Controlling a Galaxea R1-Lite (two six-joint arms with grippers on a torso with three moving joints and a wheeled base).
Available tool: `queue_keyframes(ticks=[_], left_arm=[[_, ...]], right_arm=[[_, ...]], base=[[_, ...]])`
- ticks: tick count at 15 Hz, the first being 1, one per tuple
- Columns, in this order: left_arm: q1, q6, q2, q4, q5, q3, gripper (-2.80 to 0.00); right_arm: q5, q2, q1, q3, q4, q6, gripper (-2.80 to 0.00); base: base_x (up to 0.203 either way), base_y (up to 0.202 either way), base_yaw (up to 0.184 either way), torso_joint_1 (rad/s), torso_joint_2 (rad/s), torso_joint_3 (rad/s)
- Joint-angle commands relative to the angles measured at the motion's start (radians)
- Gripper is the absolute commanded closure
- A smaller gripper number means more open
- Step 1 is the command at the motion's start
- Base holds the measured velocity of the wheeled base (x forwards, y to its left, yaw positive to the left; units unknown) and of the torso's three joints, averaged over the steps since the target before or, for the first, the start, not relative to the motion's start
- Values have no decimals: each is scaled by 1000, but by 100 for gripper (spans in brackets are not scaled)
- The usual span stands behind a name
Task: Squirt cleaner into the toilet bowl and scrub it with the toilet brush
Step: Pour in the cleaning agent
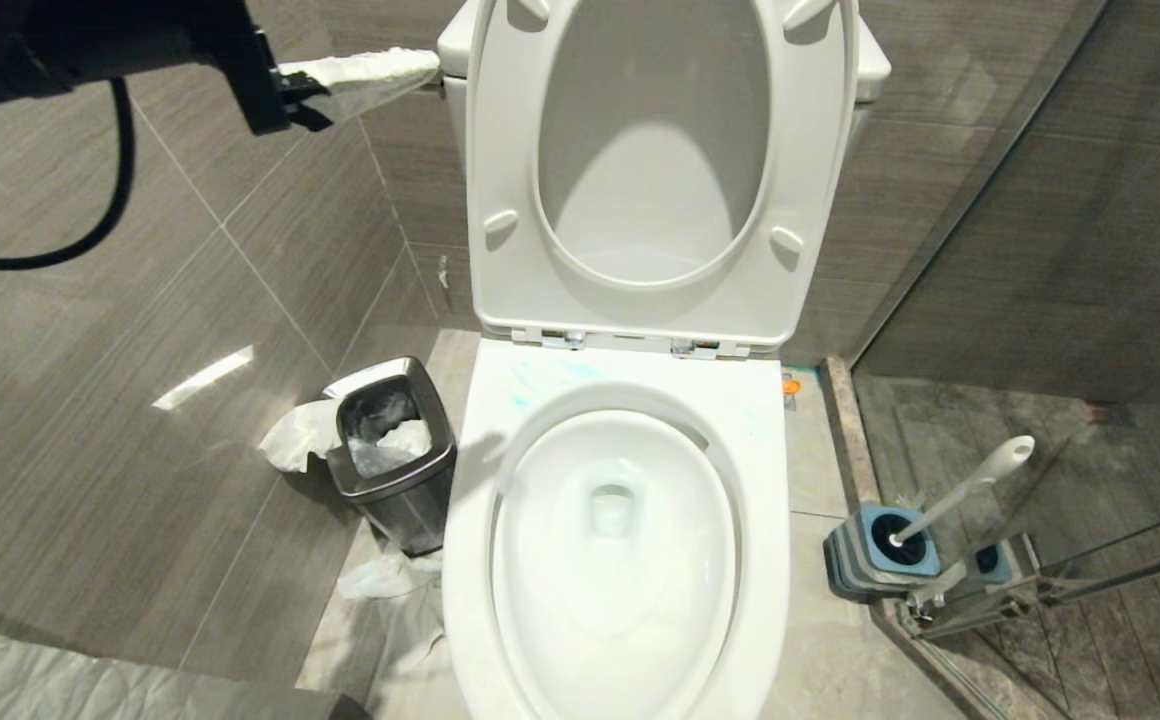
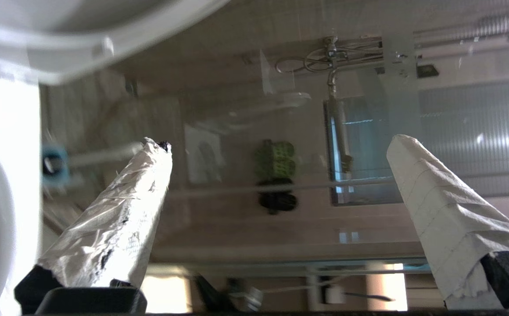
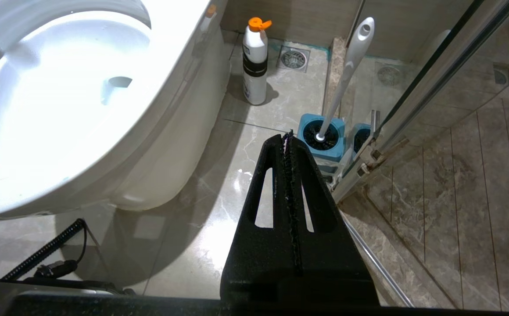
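The toilet bowl (image 1: 470, 560) stands in the middle with its seat and lid raised. Thin turquoise streaks of cleaner (image 1: 540, 378) mark the white rim behind the basin. To the right, the toilet brush (image 1: 970, 485) leans in its blue-and-grey holder (image 1: 885, 545) on the floor. My left arm is high at the upper left, one paper-wrapped finger (image 1: 360, 75) level with the tank. The left gripper (image 2: 276, 142) is open and holds nothing. My right gripper (image 3: 287, 136) is shut and empty, low above the floor, just short of the brush holder (image 3: 322, 136) and beside the bowl (image 3: 61, 87).
A steel waste bin (image 1: 390, 450) with a white liner stands left of the bowl, with crumpled paper (image 1: 390, 580) on the floor. A white bottle with an orange cap (image 3: 254, 61) stands by the toilet base. A glass shower partition (image 3: 434, 79) rises right behind the brush.
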Motion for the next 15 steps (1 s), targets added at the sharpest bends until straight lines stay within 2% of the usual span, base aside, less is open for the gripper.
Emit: queue_keyframes(ticks=[1,5,7,10,12,13,15], left_arm=[[-6,-63,-129,130,-1,14,-280],[-6,-58,-265,200,-1,161,-280],[-6,-22,-317,248,0,217,-280],[-5,166,-379,318,2,315,-280],[-3,285,-408,349,30,377,-280],[-4,308,-417,360,57,394,-280],[-3,316,-424,380,62,411,-280]], right_arm=[[0,1,0,0,0,0,0],[0,0,0,0,0,0,0],[0,0,0,0,0,0,0],[0,0,0,-1,0,0,0],[0,0,0,0,0,0,0],[0,0,0,0,0,0,0],[0,0,0,0,0,0,0]], base=[[0,0,0,0,0,0],[0,0,0,0,0,0],[0,0,0,0,0,0],[0,0,0,0,0,0],[0,0,0,0,0,0],[0,0,0,0,0,0],[0,0,0,0,0,0]])
